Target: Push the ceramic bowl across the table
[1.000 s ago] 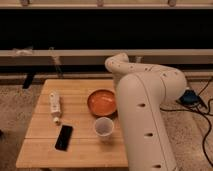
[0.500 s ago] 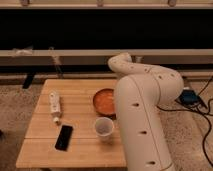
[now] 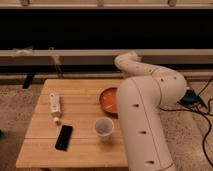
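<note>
Ceramic bowl (image 3: pixel 107 99) half hidden behind the arm (image 3: pixel 145 115); gripper unseen, fingers part open.

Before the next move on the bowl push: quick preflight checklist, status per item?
1. Ceramic bowl on the table: ok, it sits near the right edge, partly hidden by the arm.
2. Gripper position: cannot tell, the gripper is out of sight behind the white arm.
3. Contact with the bowl: cannot tell, the arm covers the bowl's right side.
4. Push path leftward: not ok for a straight run, the white bottle lies on the left part of the top.
5. White cup: ok, upright in front of the bowl, apart from it.
6. Black phone: ok, flat near the front edge, off the bowl's line.
</note>
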Tool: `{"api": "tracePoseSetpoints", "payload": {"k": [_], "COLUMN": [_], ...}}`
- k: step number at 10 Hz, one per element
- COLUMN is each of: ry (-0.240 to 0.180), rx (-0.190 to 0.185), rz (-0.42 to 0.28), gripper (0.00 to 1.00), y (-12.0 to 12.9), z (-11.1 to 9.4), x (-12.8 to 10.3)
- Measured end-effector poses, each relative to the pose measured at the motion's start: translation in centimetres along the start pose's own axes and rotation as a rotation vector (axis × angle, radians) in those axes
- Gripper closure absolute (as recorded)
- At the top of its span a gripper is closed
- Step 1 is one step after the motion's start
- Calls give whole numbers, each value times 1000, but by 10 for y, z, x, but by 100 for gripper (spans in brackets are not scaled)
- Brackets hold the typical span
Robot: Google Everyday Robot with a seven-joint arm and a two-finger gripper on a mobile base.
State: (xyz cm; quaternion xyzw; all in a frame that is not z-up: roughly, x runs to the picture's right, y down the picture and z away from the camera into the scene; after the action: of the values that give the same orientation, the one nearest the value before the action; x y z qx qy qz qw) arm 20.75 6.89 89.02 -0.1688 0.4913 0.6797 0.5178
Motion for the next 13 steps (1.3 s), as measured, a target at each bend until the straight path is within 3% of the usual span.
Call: {"api": "tracePoseSetpoints", "payload": {"k": [4,6,9,12,13], "ry": [-4,-25,-69,-154,-174], "rx": [-15,-46,-94,-160,-173], "rz": [43,17,-128,-339,-372], "gripper": [35,35,35,35,35], "y": [-17,-15,14,58,64], "z": [-2,-7,-25,-68,-77], "x": [-8,-8,2,21,23]}}
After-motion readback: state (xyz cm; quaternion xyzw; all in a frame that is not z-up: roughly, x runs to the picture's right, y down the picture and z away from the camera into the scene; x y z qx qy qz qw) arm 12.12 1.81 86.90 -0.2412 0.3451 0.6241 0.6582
